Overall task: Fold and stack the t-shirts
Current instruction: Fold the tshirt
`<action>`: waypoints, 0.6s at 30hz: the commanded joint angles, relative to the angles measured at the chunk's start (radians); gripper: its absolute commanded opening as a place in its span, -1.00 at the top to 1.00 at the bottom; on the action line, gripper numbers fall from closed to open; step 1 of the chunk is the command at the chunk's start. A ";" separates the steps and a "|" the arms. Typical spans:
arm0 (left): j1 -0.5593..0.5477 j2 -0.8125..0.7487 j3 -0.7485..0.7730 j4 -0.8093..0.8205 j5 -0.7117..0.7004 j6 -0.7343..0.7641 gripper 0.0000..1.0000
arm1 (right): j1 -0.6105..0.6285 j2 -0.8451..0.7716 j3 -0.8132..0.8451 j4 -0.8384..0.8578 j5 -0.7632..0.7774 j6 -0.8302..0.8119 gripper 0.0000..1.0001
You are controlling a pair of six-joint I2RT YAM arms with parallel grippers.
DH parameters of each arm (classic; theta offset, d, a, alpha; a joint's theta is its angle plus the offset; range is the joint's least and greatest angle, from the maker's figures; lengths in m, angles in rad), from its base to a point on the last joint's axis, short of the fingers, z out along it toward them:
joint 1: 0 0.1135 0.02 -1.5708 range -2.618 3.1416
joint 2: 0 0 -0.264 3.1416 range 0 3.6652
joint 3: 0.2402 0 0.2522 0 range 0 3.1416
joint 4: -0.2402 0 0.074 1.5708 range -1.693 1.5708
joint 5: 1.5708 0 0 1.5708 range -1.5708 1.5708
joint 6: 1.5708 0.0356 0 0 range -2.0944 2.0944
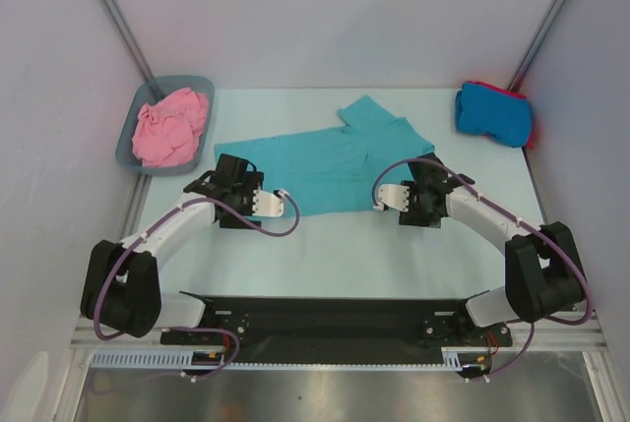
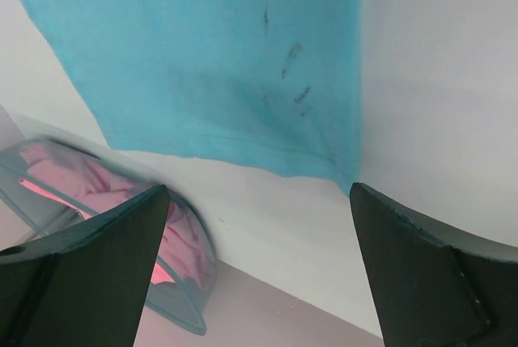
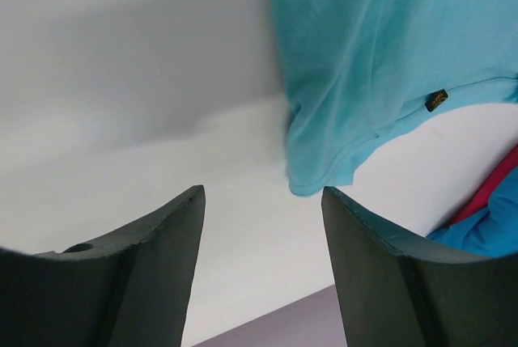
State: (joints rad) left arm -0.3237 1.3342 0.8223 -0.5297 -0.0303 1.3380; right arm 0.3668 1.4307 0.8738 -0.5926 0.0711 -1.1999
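Teal t-shirt [image 1: 325,171], pink t-shirt [image 1: 169,129], blue t-shirt [image 1: 490,112], red t-shirt [image 1: 531,127].

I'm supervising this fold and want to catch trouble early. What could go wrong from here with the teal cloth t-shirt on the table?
The left gripper and right gripper stand open beside the near corners of the teal cloth t-shirt; if one misses, the fold may skew. Its sleeve juts out at the far edge and may bunch. The right arm's purple cable loops over the cloth and might drag it.
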 commanded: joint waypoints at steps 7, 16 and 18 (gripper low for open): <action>-0.020 -0.059 -0.009 -0.136 0.084 0.081 -1.00 | 0.001 -0.019 0.022 0.056 0.062 -0.039 -0.30; -0.025 -0.007 -0.054 -0.153 0.046 0.049 -0.99 | -0.026 0.031 0.044 0.108 0.071 -0.055 -0.29; -0.026 0.014 -0.051 -0.153 0.047 0.027 -0.99 | -0.045 0.046 0.053 0.122 0.071 -0.061 -0.27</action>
State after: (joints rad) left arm -0.3401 1.3273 0.7704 -0.6689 0.0032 1.3880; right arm 0.3458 1.4563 0.8791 -0.5213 0.1284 -1.2377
